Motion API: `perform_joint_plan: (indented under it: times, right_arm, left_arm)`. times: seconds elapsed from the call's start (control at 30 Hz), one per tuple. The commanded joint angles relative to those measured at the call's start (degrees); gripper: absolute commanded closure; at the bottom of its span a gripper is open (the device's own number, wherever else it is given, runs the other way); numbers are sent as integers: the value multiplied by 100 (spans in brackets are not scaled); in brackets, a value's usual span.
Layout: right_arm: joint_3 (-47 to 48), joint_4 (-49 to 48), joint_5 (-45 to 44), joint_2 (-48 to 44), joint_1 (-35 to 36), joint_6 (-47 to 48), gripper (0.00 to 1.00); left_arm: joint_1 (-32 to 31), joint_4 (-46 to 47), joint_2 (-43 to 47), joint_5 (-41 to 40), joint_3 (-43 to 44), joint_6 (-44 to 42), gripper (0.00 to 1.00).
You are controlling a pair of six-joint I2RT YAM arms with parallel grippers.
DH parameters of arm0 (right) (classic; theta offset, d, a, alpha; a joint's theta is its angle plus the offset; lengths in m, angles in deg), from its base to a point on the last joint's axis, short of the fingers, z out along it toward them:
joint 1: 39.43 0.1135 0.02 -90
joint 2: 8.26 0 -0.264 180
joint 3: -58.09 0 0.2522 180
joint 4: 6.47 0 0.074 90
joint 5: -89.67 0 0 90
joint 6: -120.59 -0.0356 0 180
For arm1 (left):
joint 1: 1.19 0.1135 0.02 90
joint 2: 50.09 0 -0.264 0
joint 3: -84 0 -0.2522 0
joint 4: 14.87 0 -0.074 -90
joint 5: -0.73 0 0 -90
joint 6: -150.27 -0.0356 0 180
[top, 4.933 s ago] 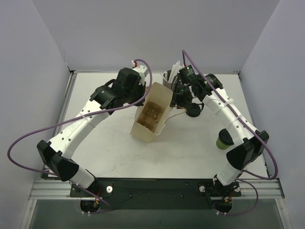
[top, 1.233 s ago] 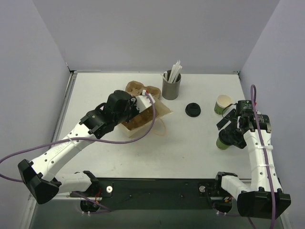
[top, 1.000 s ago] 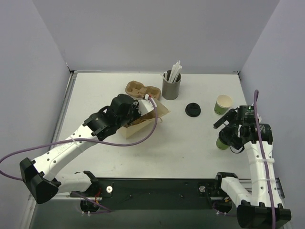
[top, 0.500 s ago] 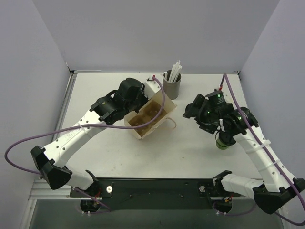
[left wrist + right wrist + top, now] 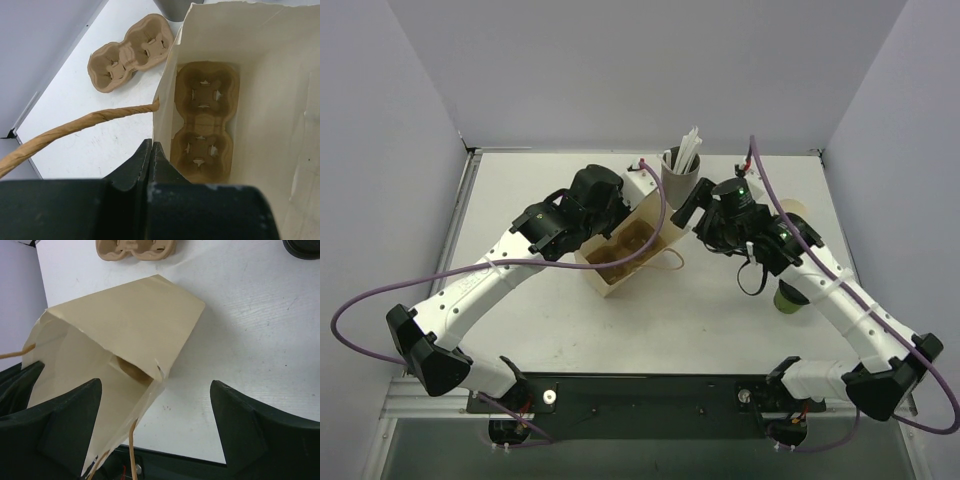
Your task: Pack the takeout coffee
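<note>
A green takeout coffee cup [image 5: 787, 297] stands at the right of the table, partly hidden under my right arm. The cream rim of a second cup [image 5: 798, 208] peeks out behind that arm. The black lid [image 5: 302, 246] lies on the table at the top right of the right wrist view. My left gripper [image 5: 151, 146] is shut on the wall edge of the open paper bag [image 5: 625, 250], holding it up. A brown cup carrier [image 5: 202, 120] lies inside the bag. My right gripper [image 5: 155, 425] is open just beside the bag's [image 5: 115, 345] right side, holding nothing.
A second brown carrier [image 5: 131, 52] lies on the table behind the bag. The grey cup of white straws [image 5: 678, 175] stands at the back, close to both grippers. The bag's twine handle [image 5: 75, 127] hangs to the right.
My right arm has swung from the cups on the right over to the bag's right side. The left gripper has kept hold of the bag, lifting and turning it.
</note>
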Motion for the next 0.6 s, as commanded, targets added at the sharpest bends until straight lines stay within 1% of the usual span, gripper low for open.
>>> perform_joint_plan:
  times: [0.0, 0.03, 0.1, 0.2, 0.23, 0.3, 0.33, 0.37, 0.43, 0.5, 0.53, 0.57]
  right_arm:
    - [-173, -534, -133, 350, 43, -94, 18]
    - [-217, -552, -98, 368, 52, -129, 24]
    - [-270, -561, -97, 403, 96, -200, 29]
    - [-349, -570, -115, 412, 114, -287, 50]
    - [-358, -570, -106, 438, 123, -297, 64]
    - [-305, -544, -80, 499, 149, -314, 76]
    - [-261, -526, -89, 526, 166, -323, 87]
    - [-218, -483, -97, 552, 184, -332, 92]
    - [-51, -290, -132, 649, 210, -349, 100]
    - [20, -140, -185, 719, 219, -419, 100]
    - [99, -79, -203, 728, 219, -472, 100]
    - [143, -26, -220, 737, 219, -568, 100]
  left_arm:
    - [-4, -3, 167, 67, 239, 109, 100]
    - [-12, -3, 167, 76, 248, 109, 100]
    - [-12, -47, 149, 94, 283, 109, 100]
    - [-3, -90, 114, 129, 344, 109, 100]
    - [5, -108, 105, 172, 371, 118, 100]
    - [5, -143, 88, 225, 397, 135, 100]
    - [14, -161, 88, 278, 432, 144, 96]
    - [32, -161, 88, 313, 450, 153, 95]
    - [49, -196, 88, 444, 528, 179, 92]
    - [67, -249, 79, 577, 590, 197, 82]
    - [76, -284, 70, 777, 625, 205, 78]
    - [84, -319, 61, 858, 713, 223, 71]
